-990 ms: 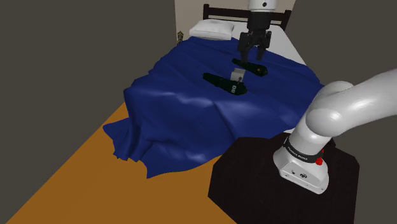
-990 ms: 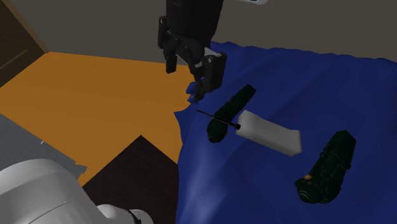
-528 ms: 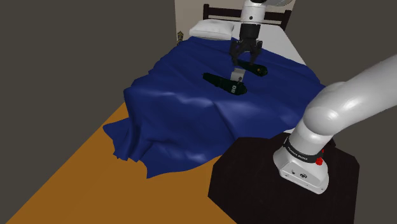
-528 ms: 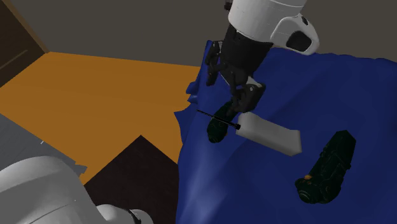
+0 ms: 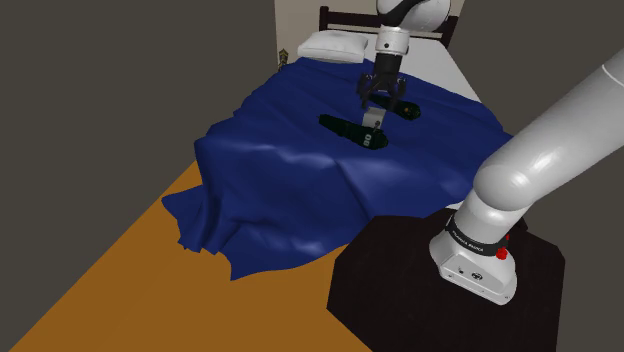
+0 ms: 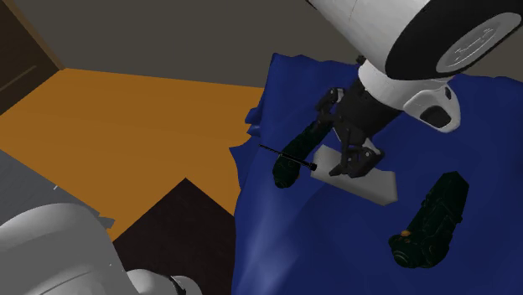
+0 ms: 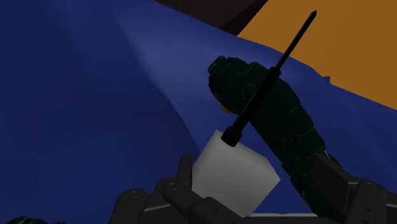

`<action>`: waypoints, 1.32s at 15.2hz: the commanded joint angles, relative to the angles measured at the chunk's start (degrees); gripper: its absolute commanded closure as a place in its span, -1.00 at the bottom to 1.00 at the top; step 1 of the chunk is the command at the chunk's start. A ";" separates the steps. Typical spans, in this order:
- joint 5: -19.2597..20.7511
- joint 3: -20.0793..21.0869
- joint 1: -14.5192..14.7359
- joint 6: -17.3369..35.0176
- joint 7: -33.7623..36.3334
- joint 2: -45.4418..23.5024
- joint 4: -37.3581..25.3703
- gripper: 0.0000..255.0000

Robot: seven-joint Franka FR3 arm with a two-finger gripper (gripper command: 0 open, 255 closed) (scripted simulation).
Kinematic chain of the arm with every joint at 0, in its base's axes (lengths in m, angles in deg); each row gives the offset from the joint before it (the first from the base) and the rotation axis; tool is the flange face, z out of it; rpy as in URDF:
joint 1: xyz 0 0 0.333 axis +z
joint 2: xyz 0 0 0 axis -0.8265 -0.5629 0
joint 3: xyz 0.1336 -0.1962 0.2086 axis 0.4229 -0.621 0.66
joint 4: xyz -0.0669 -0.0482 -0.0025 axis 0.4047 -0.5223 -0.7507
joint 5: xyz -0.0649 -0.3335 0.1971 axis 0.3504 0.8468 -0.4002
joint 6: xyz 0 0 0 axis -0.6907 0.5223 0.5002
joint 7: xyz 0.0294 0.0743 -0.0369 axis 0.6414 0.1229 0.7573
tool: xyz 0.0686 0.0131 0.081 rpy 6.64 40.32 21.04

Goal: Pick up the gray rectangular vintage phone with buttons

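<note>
The shoulder view looks from well back, beside the dark box stand (image 5: 440, 285), down and across the bed's rumpled deep-blue cover (image 5: 290, 170) toward the dark wooden headboard (image 5: 340, 20). The second exterior view sits much nearer, above the bed's edge, and looks steeply down. Both take in the pale grey rectangular phone (image 6: 379, 186) and the dark green (image 6: 289, 168), tapered objects on either side of it. The wrist view looks along the black pincer (image 7: 254, 210), very close to that phone's end, with orange floor (image 7: 331, 44) beyond.

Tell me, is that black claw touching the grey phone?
Cannot tell: the second exterior view shows the gripper over the phone, neither contact nor gap plain.
</note>
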 commanded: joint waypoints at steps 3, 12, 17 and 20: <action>-0.52 -0.47 -0.18 3.15 -0.71 -2.06 1.28 -1.00; -0.90 -0.55 -0.10 6.07 -1.40 -3.22 3.12 1.00; -0.90 -0.54 -0.09 6.07 -1.37 -3.21 3.12 1.00; -0.68 -0.51 -0.15 4.39 -1.02 -2.58 2.03 1.00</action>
